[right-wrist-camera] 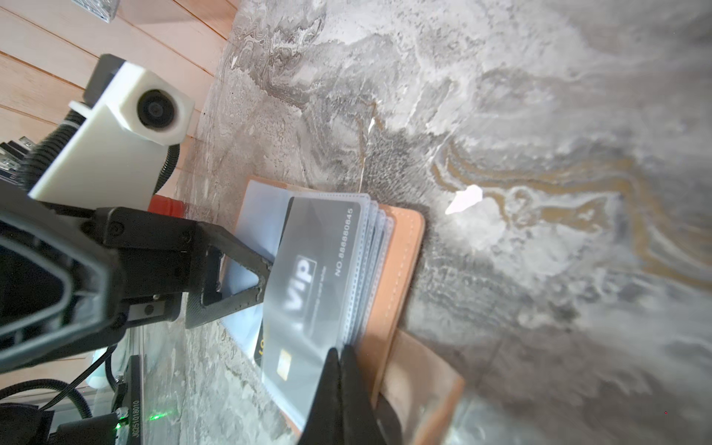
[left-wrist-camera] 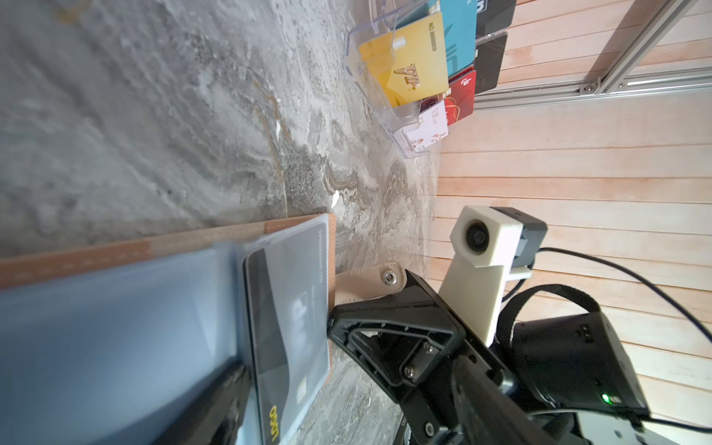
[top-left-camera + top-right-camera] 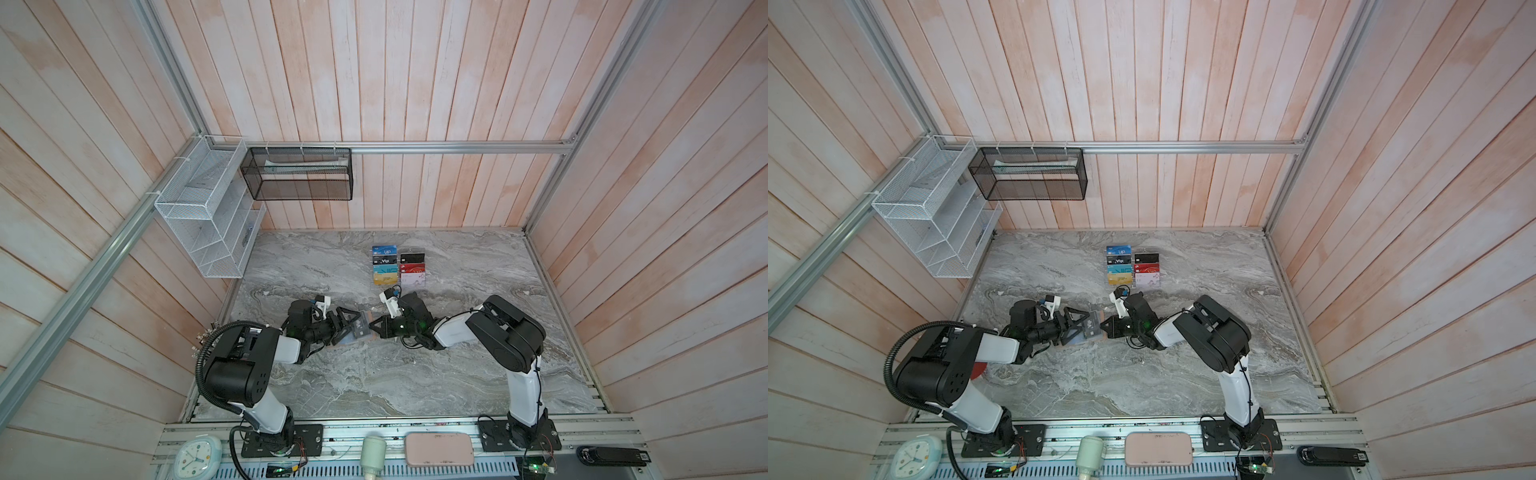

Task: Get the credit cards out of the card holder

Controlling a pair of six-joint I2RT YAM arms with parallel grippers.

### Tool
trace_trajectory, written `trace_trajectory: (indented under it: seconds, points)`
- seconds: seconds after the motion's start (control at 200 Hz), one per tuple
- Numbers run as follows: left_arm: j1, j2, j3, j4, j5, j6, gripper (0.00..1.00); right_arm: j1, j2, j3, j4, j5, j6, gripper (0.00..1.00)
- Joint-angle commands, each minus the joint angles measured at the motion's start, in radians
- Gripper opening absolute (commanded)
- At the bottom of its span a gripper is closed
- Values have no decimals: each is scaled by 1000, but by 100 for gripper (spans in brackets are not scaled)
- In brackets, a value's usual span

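The tan card holder (image 3: 358, 329) (image 3: 1091, 328) lies open on the marble between my two grippers. Its clear sleeves fan up, and the top sleeve holds a black Vip credit card (image 1: 312, 285) (image 2: 293, 308). A second black card edge with yellow lettering (image 1: 261, 350) shows beneath it. My left gripper (image 3: 351, 328) is open, with one finger (image 1: 235, 281) resting on the pale blue lining (image 2: 115, 327) beside the card. My right gripper (image 1: 340, 352) is shut, its tips at the sleeves' outer edge; whether a sleeve is pinched I cannot tell. The snap tab (image 2: 370, 281) lies under the right gripper.
A clear acrylic rack of coloured cards (image 3: 399, 268) stands just behind the grippers. A red object (image 3: 980, 370) lies partly hidden under the left arm. White (image 3: 203, 216) and black (image 3: 297, 174) wire baskets hang on the walls. A pink case (image 3: 439, 449) sits on the front rail.
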Motion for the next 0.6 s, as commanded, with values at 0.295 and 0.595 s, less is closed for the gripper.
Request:
trace_trajectory:
  seconds: [0.295, 0.595]
  points:
    - [-3, 7, -11, -103, -40, 81, 80, 46, 57, 61, -236, 121, -53, 0]
    - [-3, 12, -18, -95, -41, 83, 75, 72, 81, 78, -287, 169, -59, 0]
